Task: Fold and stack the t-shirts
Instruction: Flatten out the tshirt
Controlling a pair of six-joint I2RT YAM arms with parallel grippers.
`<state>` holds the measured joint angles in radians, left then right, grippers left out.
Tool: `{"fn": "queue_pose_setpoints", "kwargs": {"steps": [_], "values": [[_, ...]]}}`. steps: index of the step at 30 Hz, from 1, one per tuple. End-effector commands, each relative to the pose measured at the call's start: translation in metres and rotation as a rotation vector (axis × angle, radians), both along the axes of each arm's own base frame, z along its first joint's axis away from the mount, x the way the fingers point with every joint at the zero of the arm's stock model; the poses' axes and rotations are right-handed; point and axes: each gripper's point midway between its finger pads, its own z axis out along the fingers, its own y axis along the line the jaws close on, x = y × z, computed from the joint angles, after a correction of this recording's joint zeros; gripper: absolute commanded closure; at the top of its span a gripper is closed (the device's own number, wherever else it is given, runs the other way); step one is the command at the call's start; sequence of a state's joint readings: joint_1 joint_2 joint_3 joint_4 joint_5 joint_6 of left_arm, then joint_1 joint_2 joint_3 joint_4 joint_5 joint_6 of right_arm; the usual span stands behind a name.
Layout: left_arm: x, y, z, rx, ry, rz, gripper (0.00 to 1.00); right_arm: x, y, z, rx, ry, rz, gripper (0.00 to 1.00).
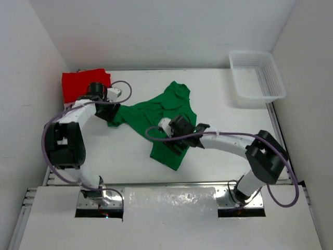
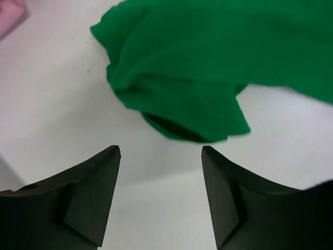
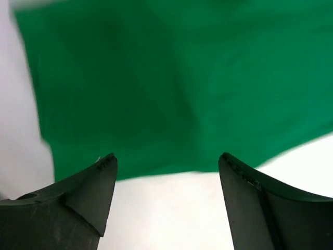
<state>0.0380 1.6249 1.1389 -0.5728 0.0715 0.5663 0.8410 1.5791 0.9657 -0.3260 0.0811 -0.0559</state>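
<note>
The green t-shirt (image 1: pixel 161 112) lies crumpled and spread out mid-table. The red t-shirt (image 1: pixel 83 83) lies folded at the back left. My left gripper (image 1: pixel 111 112) is open and empty at the green shirt's left sleeve. In the left wrist view the sleeve (image 2: pixel 182 78) lies just ahead of the open gripper (image 2: pixel 161 156), with bare table between the fingers. A pink cloth corner (image 2: pixel 8 18) shows at the top left. My right gripper (image 1: pixel 177 141) is open and empty over the shirt's near part. In its wrist view the shirt's edge (image 3: pixel 171 78) lies just ahead of the gripper (image 3: pixel 166 161). The orange shirt is out of view.
A white plastic mesh basket (image 1: pixel 256 78) stands at the back right corner. White walls close in the table on the left, back and right. The table's front rail (image 1: pixel 166 185) runs just behind the arm bases.
</note>
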Motion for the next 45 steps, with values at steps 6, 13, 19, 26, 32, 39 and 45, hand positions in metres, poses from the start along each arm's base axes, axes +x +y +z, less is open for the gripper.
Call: {"fn": "queue_pose_setpoints", "kwargs": {"steps": [6,13,19,26,32,39,45], "values": [[0.072,0.01,-0.005,-0.128,-0.073,0.171,0.39,-0.043,0.025,-0.042,-0.015,0.048,0.12,0.24],[0.069,0.013,-0.033,-0.093,-0.009,0.175,0.5,-0.057,0.001,-0.089,-0.155,0.132,0.051,0.27],[0.041,0.005,-0.037,-0.117,0.046,0.136,0.62,-0.055,-0.017,-0.099,-0.228,0.124,-0.015,0.54],[0.035,0.007,-0.039,-0.108,0.064,0.157,1.0,-0.047,-0.023,-0.085,-0.225,0.066,-0.072,1.0],[0.051,0.035,0.047,0.025,-0.147,0.194,1.0,-0.014,-0.049,0.001,-0.116,-0.104,-0.276,1.0],[0.025,0.027,0.216,0.092,-0.494,0.025,1.0,0.014,-0.127,0.194,0.163,-0.476,-0.574,1.0],[-0.043,0.012,0.318,0.14,-0.689,-0.087,1.0,-0.017,-0.179,0.345,0.3,-0.693,-0.597,1.0]]}}
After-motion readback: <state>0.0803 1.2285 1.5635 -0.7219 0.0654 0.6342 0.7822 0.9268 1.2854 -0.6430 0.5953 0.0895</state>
